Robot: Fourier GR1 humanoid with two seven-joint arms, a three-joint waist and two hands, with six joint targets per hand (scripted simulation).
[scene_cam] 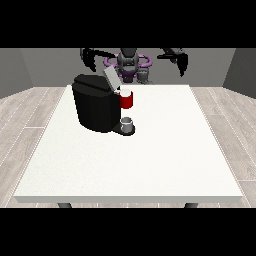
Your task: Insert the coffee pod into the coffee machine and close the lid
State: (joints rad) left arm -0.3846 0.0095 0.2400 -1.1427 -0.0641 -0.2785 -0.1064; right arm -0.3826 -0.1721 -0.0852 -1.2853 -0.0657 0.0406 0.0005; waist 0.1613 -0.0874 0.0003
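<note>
Black boxy coffee machine (95, 109) sat near the far-left corner of the white worktop (150, 160), grey lid (111, 78) tilted up. A small grey cup (127, 123) stood on its tray under the red head (127, 100). Coffee pod couldn't be made out. Both hands, at view's left (91, 59) and view's right (182, 62), hung raised behind the far edge, holding nothing; finger state unclear.

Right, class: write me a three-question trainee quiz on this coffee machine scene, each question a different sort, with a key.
1. True or false: the coffee machine has its lid raised.
2. Multiple choice: the small grey cup stands (A) at the table's near edge, (B) on the machine's base under the red part, (C) in a robot hand.
3. Fill in: both robot hands, at the view's left and right, are ___ the table, touching nothing.

Key: 1 true; 2 B; 3 above.
</note>
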